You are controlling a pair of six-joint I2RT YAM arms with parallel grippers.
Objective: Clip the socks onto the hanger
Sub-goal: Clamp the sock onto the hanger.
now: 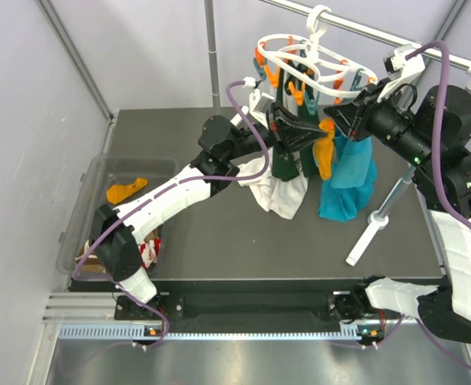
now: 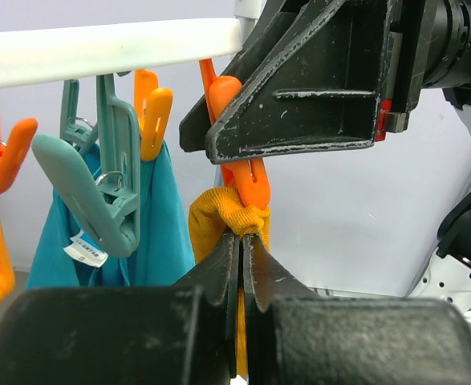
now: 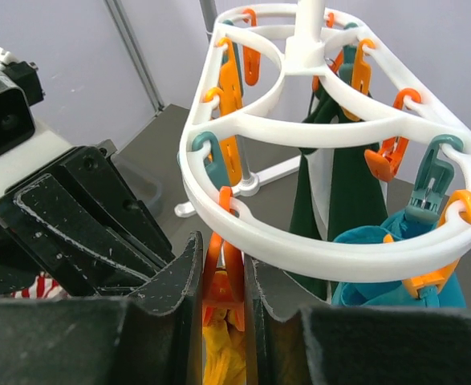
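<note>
Mustard sock [image 2: 219,212] sits pinched in our left tool [image 2: 241,245], nosed into the orange clip [image 2: 247,180] our right tool [image 3: 223,269] squeezes; let go early and it likely slips out.

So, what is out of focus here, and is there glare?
Left wrist: left gripper soft near the lens, orange clip and mustard sock sharp. Right wrist: right gripper slightly soft, hanger crisp. Top external: sharp, evenly lit, no glare on the table.

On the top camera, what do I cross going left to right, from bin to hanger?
Clear bin holding a loose orange sock → white cloth → hanging mustard sock → teal cloth
</note>
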